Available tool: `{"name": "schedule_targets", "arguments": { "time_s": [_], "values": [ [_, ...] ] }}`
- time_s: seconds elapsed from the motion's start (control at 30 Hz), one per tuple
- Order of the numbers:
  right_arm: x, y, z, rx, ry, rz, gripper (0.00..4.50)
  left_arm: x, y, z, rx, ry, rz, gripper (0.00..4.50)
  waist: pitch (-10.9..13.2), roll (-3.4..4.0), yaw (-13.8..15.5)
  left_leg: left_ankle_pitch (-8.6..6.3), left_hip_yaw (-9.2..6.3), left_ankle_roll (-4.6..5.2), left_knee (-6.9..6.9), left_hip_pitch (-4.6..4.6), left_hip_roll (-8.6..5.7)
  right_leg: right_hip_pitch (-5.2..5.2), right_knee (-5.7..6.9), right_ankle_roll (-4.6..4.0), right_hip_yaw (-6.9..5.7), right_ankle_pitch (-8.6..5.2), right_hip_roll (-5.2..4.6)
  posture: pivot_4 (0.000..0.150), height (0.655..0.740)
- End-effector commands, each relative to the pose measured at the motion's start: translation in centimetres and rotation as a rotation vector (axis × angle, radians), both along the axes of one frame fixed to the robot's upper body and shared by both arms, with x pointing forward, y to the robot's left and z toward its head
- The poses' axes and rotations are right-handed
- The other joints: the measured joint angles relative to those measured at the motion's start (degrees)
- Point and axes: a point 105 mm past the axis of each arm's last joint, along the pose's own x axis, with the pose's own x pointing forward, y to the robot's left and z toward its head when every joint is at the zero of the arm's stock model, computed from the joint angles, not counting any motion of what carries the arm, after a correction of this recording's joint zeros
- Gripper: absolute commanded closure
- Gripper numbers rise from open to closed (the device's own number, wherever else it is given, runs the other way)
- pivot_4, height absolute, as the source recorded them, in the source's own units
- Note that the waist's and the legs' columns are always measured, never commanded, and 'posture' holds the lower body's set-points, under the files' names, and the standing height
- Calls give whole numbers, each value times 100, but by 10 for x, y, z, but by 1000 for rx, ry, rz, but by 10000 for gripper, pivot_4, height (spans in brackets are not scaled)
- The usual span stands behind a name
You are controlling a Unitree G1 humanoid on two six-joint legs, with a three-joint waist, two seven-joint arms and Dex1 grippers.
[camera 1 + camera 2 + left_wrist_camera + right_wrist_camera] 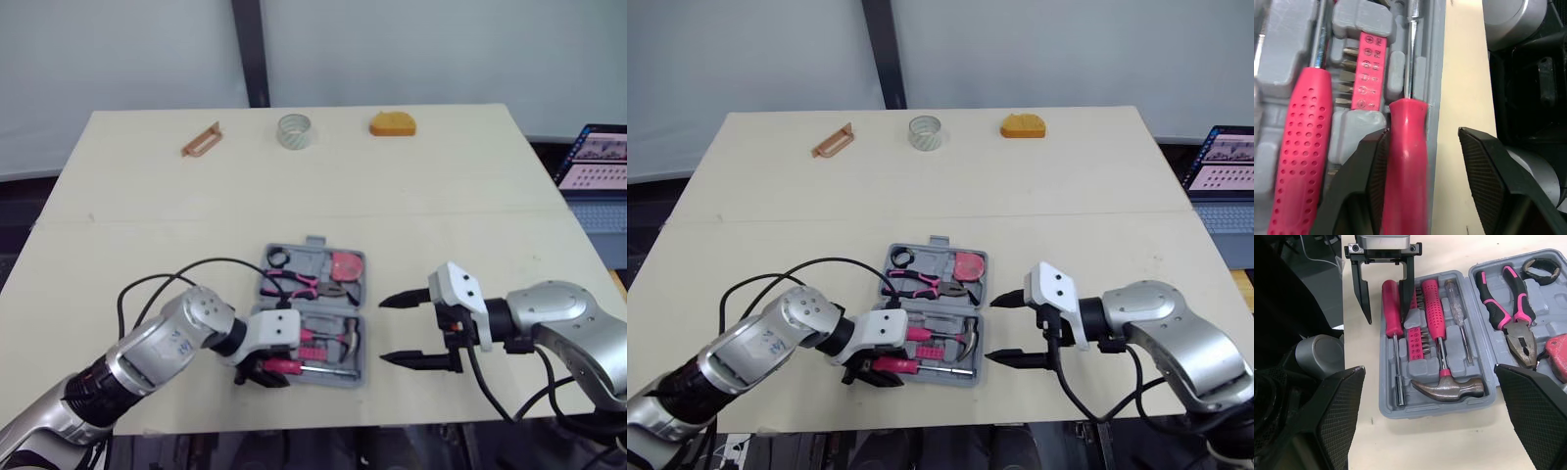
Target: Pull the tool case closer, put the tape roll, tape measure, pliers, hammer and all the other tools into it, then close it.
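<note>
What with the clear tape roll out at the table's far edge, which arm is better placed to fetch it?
Right, probably. The right pincer is open and empty beside the tool case, while the left pincer straddles the red screwdriver inside it. The clear tape roll lies centrally, favouring neither.

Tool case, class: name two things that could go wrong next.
The left gripper, jaws open, straddles the red screwdriver at the rim of the tool case; pulling away might drag it out. The black tape roll lies in the open case, so it could fall out as the case is closed.
</note>
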Motion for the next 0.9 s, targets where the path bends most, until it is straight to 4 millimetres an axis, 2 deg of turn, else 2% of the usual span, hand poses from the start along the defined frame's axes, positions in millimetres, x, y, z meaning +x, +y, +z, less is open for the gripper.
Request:
{"name": "schedule_targets", "arguments": {
  "time_s": [0.03, 0.17, 0.27, 0.43, 0.53, 0.63, 0.8, 0.9],
  "values": [
    [0, 1, 12, 28, -43, 11, 0, -4, -2, 21, -30, -16, -20, 20874, 0, 0, 1, 0, 0, 1, 0, 0, 0, 0, 0, 0, 0, 0, 0, 1500, 7400],
    [0, 0, 13, 38, -39, 7, 0, -1, 7, 38, -40, -36, 13, 20874, 0, 0, -5, -1, -3, 1, 2, -3, 0, 0, 0, 0, -1, 0, 0, 1500, 7400],
    [0, 0, 13, 40, -38, 4, 0, 3, 8, 50, -130, -77, 16, 20874, 0, 0, -1, -1, -4, 2, 3, -4, 0, 0, 0, 0, -1, 0, 0, 1500, 7400],
    [3, 1, 13, 47, -44, 1, 0, -7, 4, 47, -311, -55, 14, 20874, 0, 0, -10, -2, -5, 3, 3, -5, 1, -1, -1, 0, -1, 0, 0, 1500, 7400],
    [4, 2, 13, 48, -46, 0, 0, -13, 5, 34, -351, -30, 20, 29030, 0, 0, -5, -2, -5, 3, 7, -5, 1, 0, -1, 0, -1, 0, 0, 1500, 7400],
    [5, 2, 13, 50, -48, -1, 0, -12, 7, 22, -351, -41, 27, 44510, 0, 0, 6, -2, -6, 3, 10, -7, 1, 0, -1, 0, -2, 0, 0, 1500, 7400],
    [6, 1, 13, 50, -50, -6, 0, -5, 6, 13, -374, -61, 45, 44510, 0, 1, -3, -3, -7, 5, 14, -12, -1, -1, -2, 0, -3, 0, 0, 1500, 7400],
    [5, 0, 13, 48, -49, -10, 0, -6, 12, 1, -338, -55, 44, 44510, 0, 1, -11, -3, -7, 5, 13, -11, 0, -2, 0, 0, -4, 0, 0, 1500, 7400]
  ]
}}
